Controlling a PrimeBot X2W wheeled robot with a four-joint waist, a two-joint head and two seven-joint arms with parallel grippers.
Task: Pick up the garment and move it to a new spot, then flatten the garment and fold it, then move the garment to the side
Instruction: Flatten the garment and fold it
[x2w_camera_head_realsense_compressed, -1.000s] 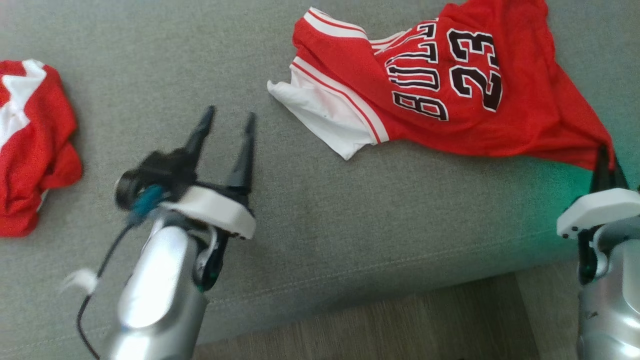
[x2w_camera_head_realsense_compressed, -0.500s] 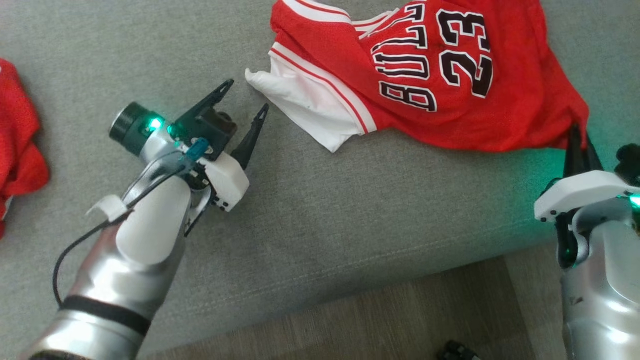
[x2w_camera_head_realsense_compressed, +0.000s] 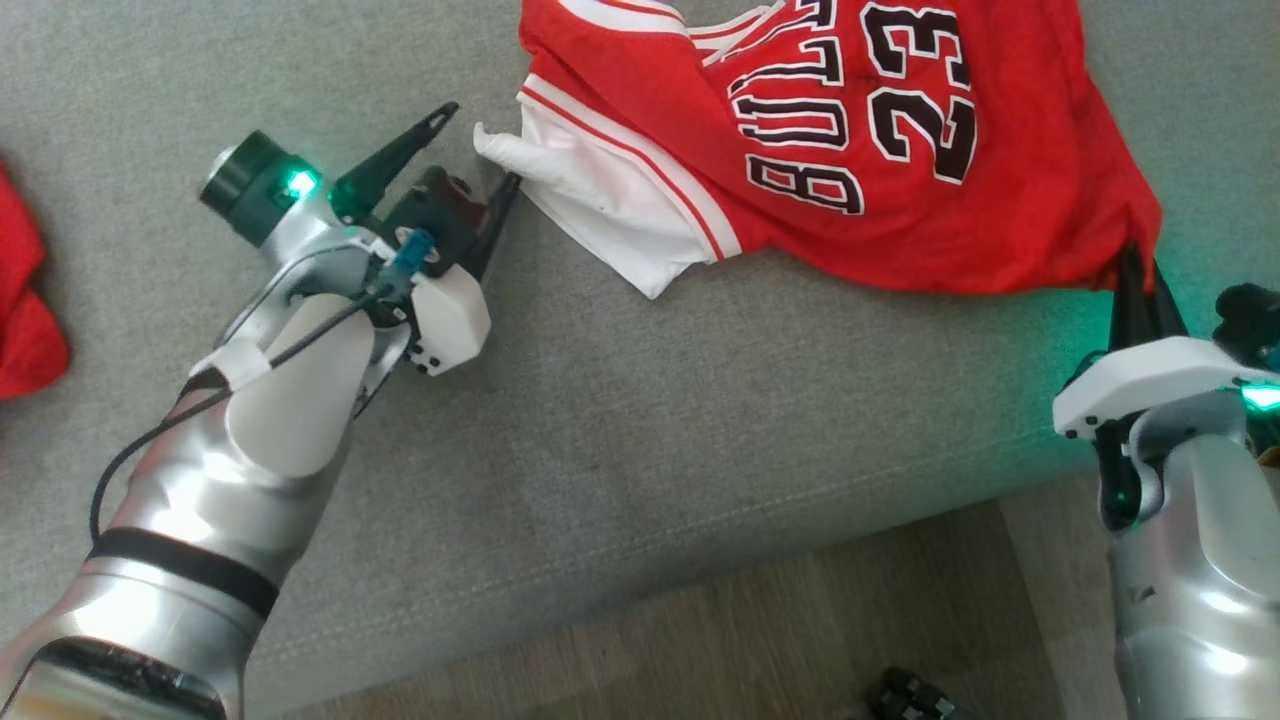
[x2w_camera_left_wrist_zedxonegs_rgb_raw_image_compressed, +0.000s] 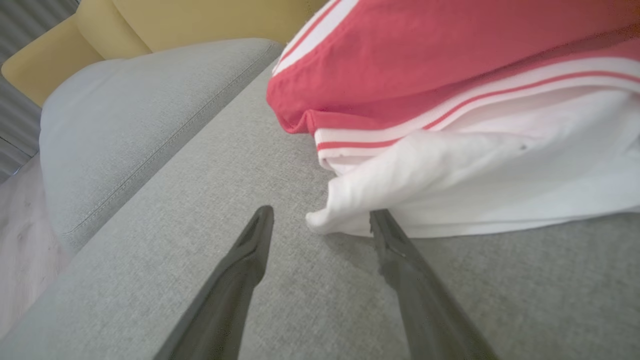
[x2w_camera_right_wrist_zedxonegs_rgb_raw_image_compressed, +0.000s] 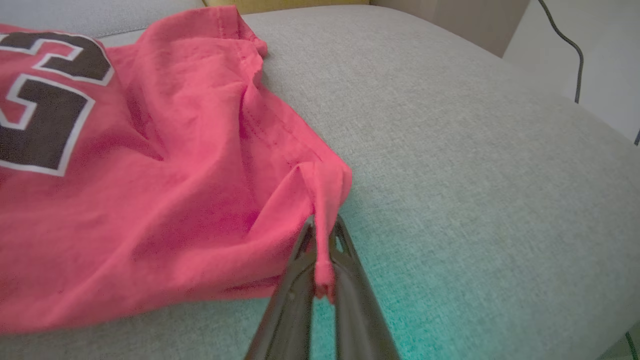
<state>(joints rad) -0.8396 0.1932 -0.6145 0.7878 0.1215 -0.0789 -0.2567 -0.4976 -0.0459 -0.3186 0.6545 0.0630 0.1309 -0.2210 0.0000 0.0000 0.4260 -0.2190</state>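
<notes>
Left gripper (x2w_camera_head_realsense_compressed: 481, 143) was spread wide, its fingers straddling the white sleeve corner (x2w_camera_left_wrist_zedxonegs_rgb_raw_image_compressed: 360, 195) of the red Bulls 23 jersey (x2w_camera_head_realsense_compressed: 900, 200). One fingertip was against the cloth, nothing gripped. Right gripper (x2w_camera_head_realsense_compressed: 1140, 262) was clamped tight on the jersey's red hem corner (x2w_camera_right_wrist_zedxonegs_rgb_raw_image_compressed: 325, 200), with cloth pinched between its fingers. The jersey lay rumpled, print up, on the gray sofa cushion (x2w_camera_head_realsense_compressed: 650, 420). A second red garment (x2w_camera_head_realsense_compressed: 25, 320) sat well apart at the head view's left edge. Wood floor (x2w_camera_head_realsense_compressed: 700, 640) showed below the cushion front.
</notes>
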